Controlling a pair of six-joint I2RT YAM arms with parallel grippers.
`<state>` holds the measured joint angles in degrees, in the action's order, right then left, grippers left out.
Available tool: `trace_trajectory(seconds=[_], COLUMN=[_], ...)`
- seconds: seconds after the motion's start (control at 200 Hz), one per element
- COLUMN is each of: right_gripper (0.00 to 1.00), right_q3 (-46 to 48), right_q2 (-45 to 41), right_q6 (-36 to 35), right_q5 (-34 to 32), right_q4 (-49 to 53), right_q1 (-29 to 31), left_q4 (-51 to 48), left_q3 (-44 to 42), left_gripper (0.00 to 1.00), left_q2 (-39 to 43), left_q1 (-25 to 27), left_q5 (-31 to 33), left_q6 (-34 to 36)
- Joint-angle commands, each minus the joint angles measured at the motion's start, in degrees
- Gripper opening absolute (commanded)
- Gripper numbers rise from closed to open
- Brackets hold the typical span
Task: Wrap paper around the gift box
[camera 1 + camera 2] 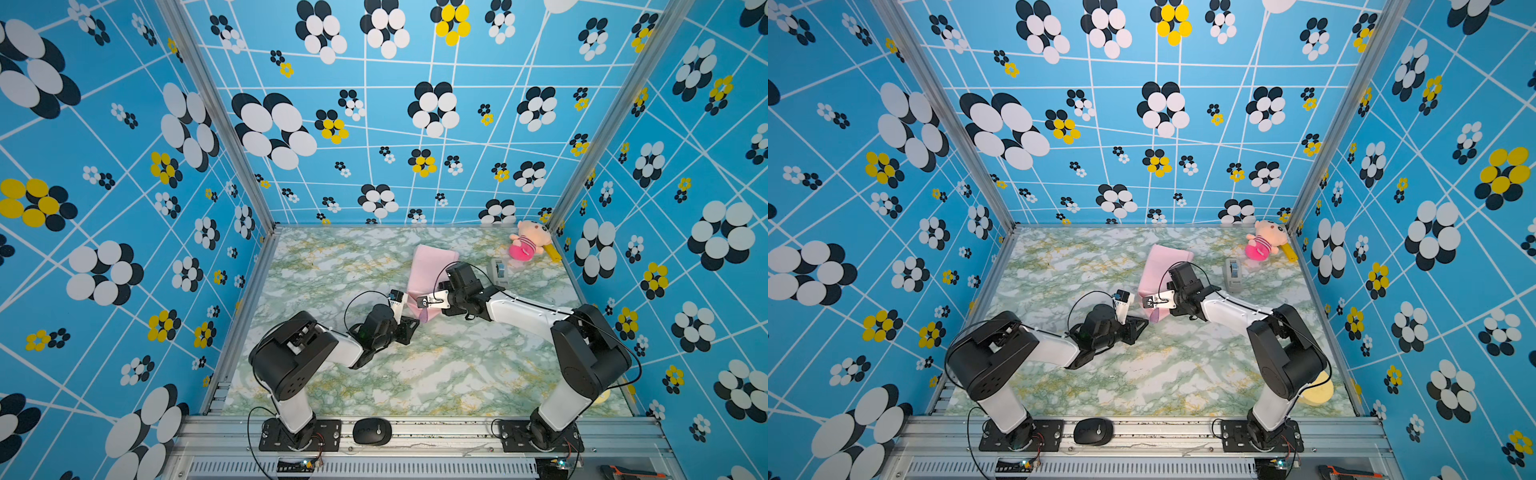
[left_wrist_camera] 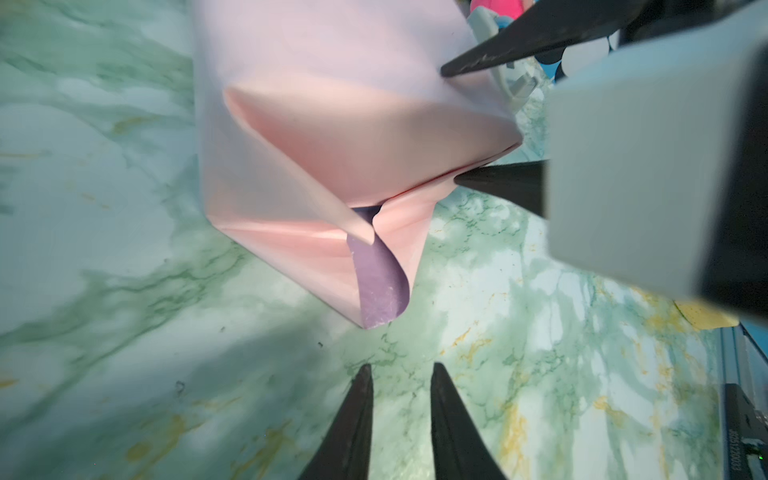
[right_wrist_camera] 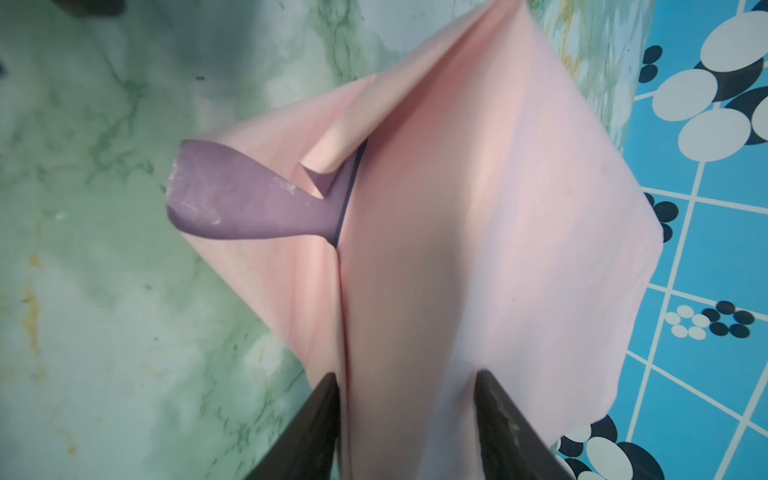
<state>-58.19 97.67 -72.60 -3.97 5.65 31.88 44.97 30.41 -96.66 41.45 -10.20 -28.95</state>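
Observation:
The paper (image 1: 428, 266) (image 1: 1160, 266) lies mid-table, pale pink side out, folded round the gift box into a long parcel. Only a dark sliver of the gift box (image 3: 344, 216) shows in the end gap. A lilac flap (image 2: 378, 278) (image 3: 232, 199) curls out of the parcel's near, folded end. My right gripper (image 1: 420, 302) (image 1: 1148, 302) (image 3: 407, 382) is half open across the parcel's near end, one finger on each side. My left gripper (image 1: 410, 326) (image 1: 1140, 325) (image 2: 401, 370) is open and holds nothing, low over the table just short of the lilac flap.
A grey tape dispenser (image 1: 498, 272) (image 1: 1233, 274) stands right of the parcel. A pink plush toy (image 1: 528, 241) sits in the far right corner. A yellow disc (image 1: 1318, 390) lies behind the right arm's base, and a black mouse (image 1: 372, 431) rests on the front rail. Patterned walls close three sides.

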Motion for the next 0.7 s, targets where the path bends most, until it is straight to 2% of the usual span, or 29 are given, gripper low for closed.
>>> trace_trajectory(seconds=[0.0,0.115,0.165,0.335,0.51,0.695], right_gripper=[0.54,0.54,0.53,0.53,0.54,0.53], right_q3=[1.4,1.3,1.2,1.3,1.5,1.7], right_q2=[-0.7,-0.8,-0.7,-0.8,-1.0,-1.0], right_q6=[1.4,1.4,1.4,1.4,1.4,1.0], right_q5=[1.5,1.5,1.5,1.4,1.5,1.6], right_q4=[5.1,5.1,5.1,5.1,5.0,5.2], right_q1=[0.6,0.6,0.6,0.6,0.6,0.6], left_q4=[-6.6,-11.5,-13.6,-15.3,-10.3,-8.5], left_q3=[-2.1,-2.2,-0.7,6.1,11.3,15.4], left_gripper=[0.26,0.21,0.20,0.16,0.12,0.11], left_q2=[6.6,9.9,9.3,2.1,-6.9,-12.5], left_q1=[-1.4,-4.6,-6.4,-8.0,-7.8,-6.7], left_q5=[3.0,6.1,5.3,0.7,-4.0,-5.4], left_q6=[0.0,-1.2,-0.7,2.7,0.9,0.2])
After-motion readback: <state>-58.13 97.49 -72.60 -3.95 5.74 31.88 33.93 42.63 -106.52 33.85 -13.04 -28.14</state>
